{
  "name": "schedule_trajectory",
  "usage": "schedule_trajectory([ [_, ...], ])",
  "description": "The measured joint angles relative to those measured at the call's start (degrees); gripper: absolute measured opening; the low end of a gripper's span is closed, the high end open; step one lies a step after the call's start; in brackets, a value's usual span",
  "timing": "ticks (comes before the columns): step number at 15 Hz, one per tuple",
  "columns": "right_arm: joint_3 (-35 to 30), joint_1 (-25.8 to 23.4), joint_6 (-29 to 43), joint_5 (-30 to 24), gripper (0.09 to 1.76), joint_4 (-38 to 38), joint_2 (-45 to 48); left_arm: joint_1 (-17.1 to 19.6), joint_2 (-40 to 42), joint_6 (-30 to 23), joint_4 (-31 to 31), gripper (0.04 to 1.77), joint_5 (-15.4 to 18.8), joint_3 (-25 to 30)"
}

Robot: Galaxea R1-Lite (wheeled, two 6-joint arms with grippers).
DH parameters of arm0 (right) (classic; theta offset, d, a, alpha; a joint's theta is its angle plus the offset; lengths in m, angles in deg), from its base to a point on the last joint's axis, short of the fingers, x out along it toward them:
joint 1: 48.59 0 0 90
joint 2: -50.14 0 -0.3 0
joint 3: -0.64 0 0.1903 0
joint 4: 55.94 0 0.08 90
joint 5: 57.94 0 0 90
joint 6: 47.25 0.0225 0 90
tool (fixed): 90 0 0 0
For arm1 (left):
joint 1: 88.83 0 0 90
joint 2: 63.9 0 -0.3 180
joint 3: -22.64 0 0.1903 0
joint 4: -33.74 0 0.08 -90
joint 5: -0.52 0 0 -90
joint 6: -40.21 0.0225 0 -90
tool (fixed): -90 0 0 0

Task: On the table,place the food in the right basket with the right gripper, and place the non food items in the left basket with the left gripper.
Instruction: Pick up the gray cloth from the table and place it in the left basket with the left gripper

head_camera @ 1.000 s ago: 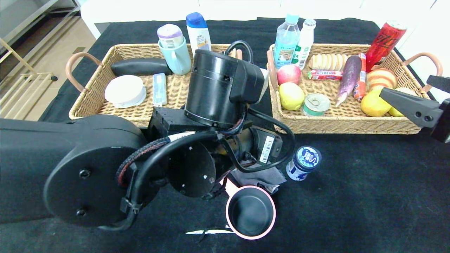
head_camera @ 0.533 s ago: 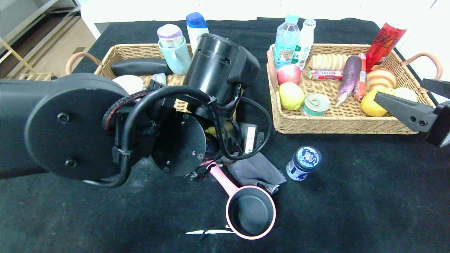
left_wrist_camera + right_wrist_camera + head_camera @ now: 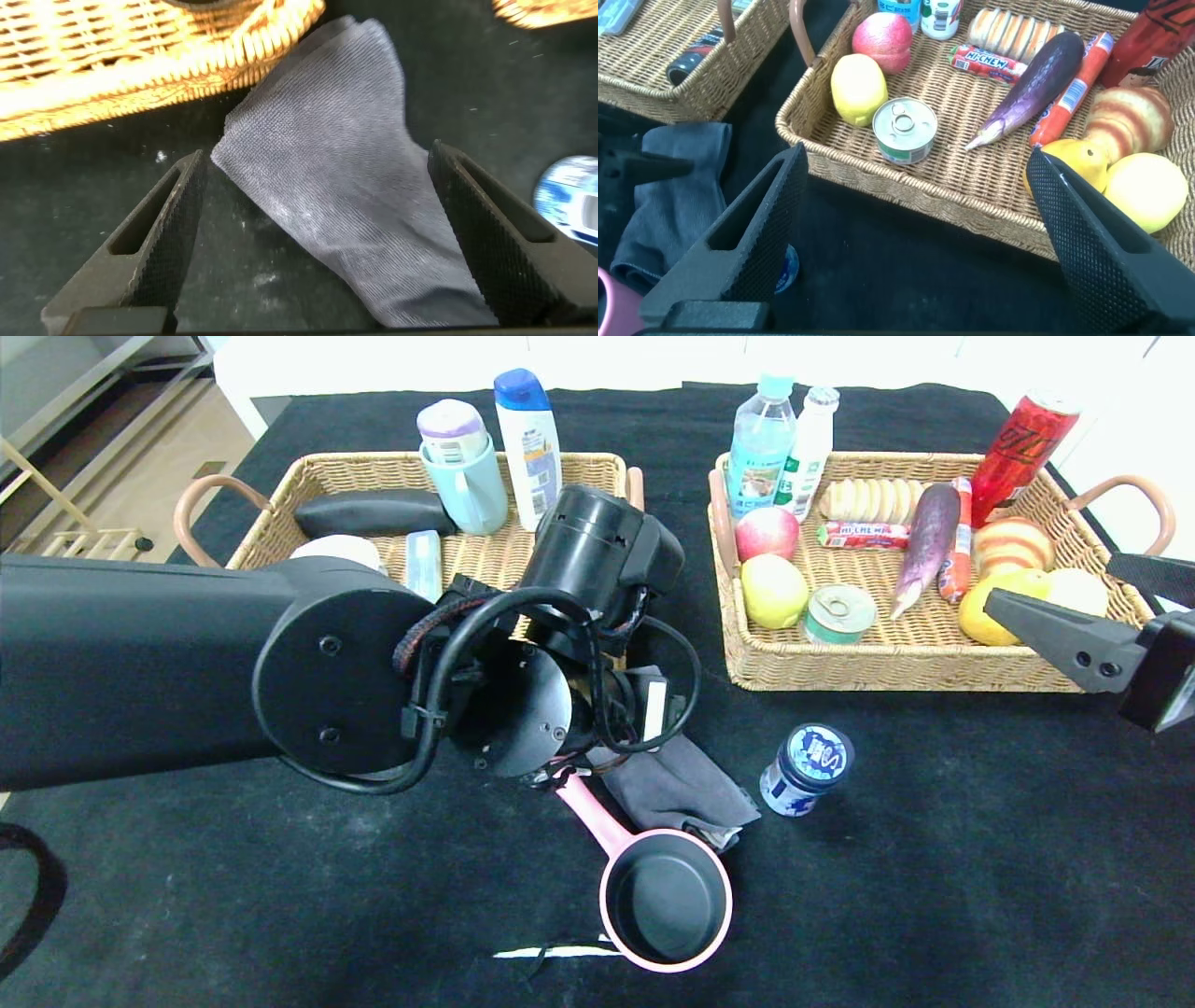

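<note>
Grey folded cloth lies on the black bench beside the left wicker basket; left tool spread astride it. Soft, limp: pinch a raised fold.

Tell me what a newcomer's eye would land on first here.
The big black left arm fills the head view's left half, its open left gripper straddling the grey cloth on the table. Behind stand the left basket and the food-packed right basket; a pink saucepan lies in front.
</note>
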Motion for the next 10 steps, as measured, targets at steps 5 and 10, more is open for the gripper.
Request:
schedule_trajectory([
  [5, 0.0, 0.0, 0.0, 0.0, 1.71, 0.0, -0.2, -0.2, -1.5, -1.0, 0.2, 1.71, 0.2, 0.3],
  [10, 0.0, -0.1, 0.0, 0.1, 1.71, 0.1, -0.2, -0.4, -2.9, -1.7, 0.1, 1.71, 0.0, 0.0],
])
